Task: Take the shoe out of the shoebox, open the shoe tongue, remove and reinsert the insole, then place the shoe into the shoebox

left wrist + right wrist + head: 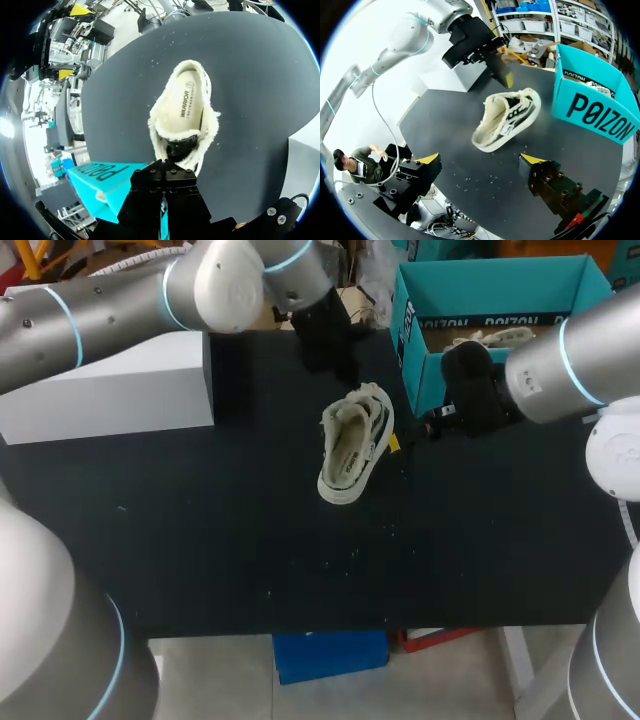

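1. Cream and fleecy at the collar, the shoe is out on the black table near its middle. Its opening faces up and the insole shows inside.
2. Over on the right arm's side, the teal shoebox stands open near the shoe without touching it. Something pale lies inside the shoebox.
3. Coming in from above, the left fingers are pressed together with nothing between them. Their tip hangs right at the shoe's toe end, and I cannot tell whether it touches the fleece.
4. High over the table, the right fingers are spread wide and empty. The shoe lies ahead of them with its black-striped side turned their way, not between them.
5. On the left arm's side, a white box rests on the table, well apart from the shoe.
6. Pale specks dot the table in front of the shoe.
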Controlling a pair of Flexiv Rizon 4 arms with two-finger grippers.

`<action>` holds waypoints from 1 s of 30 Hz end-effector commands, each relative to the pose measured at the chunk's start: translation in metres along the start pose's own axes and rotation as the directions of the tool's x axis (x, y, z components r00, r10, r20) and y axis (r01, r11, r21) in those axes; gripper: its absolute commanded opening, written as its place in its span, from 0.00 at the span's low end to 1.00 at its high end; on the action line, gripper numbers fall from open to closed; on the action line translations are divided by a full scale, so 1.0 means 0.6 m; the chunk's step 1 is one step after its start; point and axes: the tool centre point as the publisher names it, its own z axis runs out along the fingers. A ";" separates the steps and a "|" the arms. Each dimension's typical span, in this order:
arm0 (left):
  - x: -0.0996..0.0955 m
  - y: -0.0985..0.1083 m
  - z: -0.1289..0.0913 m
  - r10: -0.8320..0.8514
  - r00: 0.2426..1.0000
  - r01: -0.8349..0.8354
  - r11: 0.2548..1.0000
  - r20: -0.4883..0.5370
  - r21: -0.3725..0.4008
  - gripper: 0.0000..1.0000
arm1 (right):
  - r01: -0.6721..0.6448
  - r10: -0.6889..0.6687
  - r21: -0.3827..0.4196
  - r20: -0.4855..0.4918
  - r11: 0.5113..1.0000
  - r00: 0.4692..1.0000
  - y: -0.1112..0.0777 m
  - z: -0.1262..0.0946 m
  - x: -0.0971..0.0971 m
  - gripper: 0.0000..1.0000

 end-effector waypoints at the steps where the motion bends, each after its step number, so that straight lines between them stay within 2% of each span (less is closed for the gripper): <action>1: -0.006 0.006 0.049 0.011 1.000 -0.010 0.999 -0.006 0.044 0.00 | -0.001 0.001 0.003 0.002 1.000 1.000 0.002 0.001 0.001 1.00; 11: 0.043 -0.071 0.054 -0.058 0.998 0.059 0.994 -0.020 0.090 0.00 | -0.001 0.001 0.003 0.002 1.000 1.000 0.002 0.001 0.001 1.00; 16: 0.064 -0.090 0.074 -0.091 0.995 0.093 0.991 -0.028 0.096 0.00 | -0.001 0.001 0.003 0.002 1.000 1.000 0.002 0.001 0.001 1.00; 20: 0.066 -0.097 0.082 -0.103 0.994 0.105 0.989 -0.023 0.106 0.00 | -0.001 0.001 0.003 0.002 1.000 1.000 0.002 0.001 0.001 1.00; 24: 0.062 -0.092 0.055 -0.090 0.996 0.092 0.993 -0.021 0.079 0.00 | -0.001 0.001 0.003 0.002 1.000 1.000 0.002 0.001 0.001 1.00; 30: 0.053 -0.092 -0.018 -0.059 0.998 0.060 0.997 -0.035 0.042 0.00 | -0.001 0.001 0.003 0.002 1.000 1.000 0.002 0.001 0.001 1.00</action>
